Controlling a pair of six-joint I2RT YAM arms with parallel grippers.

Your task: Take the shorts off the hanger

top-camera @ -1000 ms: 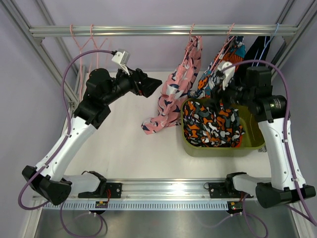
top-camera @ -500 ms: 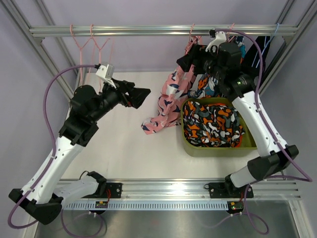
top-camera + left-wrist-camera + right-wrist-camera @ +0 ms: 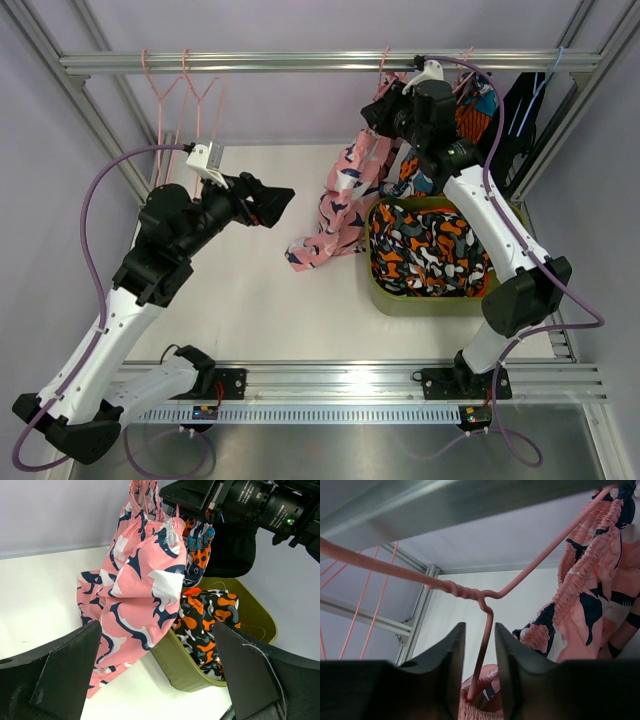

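**A:** While the left gripper (image 3: 276, 200) hangs over the left half of the tabletop, fingers spread wide and empty, what is it facing?

**B:** The pink shorts (image 3: 142, 580), navy-and-white print. The waistband is up on a pink wire hanger (image 3: 485, 630) at the far edge, right of middle. One leg trails onto the tabletop.

**A:** Right gripper (image 3: 479, 626)?

**B:** Up at that hanger, under the rail (image 3: 300, 62). The wire runs between its fingers and the gap is narrow. Pinching or only straddling, cannot tell.

**A:** How will the shorts handle?

**B:** My guess is light and limp, with a gathered elastic waist. Likely to bunch and snag rather than slide clean. Take the waistband beside the wire, not the loose leg.

**A:** Further right?

**B:** Olive bin (image 3: 520, 292) by the right edge, camouflage shorts (image 3: 430, 250) heaped inside. A teal-orange pair (image 3: 476, 100) and a black pair (image 3: 520, 110) hang toward the far right corner.

**A:** Any writing?

**B:** White print on the right arm's black wrist housing, too small to read.
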